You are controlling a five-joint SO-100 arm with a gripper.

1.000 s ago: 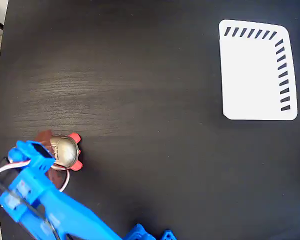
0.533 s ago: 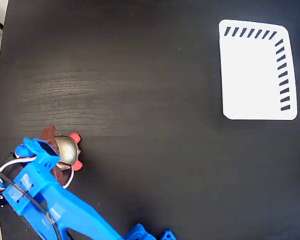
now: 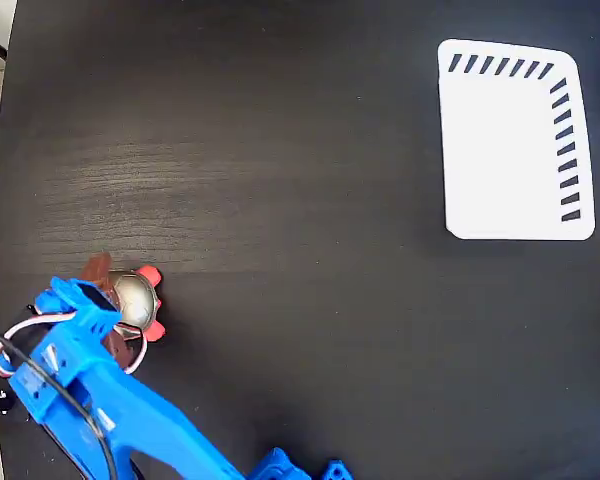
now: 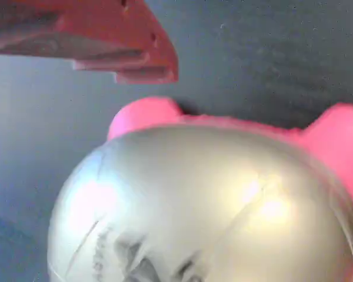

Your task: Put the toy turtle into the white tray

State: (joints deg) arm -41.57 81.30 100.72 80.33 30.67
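Black tabletop [image 3: 300,200]: the toy turtle [image 3: 133,299] sits near-left, well apart from the white tray [image 3: 505,150] far right. Straddling it, the gripper [image 3: 105,305] (finger gap hidden) should close low around the shell.

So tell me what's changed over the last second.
The gripper has shifted slightly down and right over the toy turtle, covering more of its shell. Whether it has gripped the turtle cannot be told. The turtle and the white tray stayed where they were.
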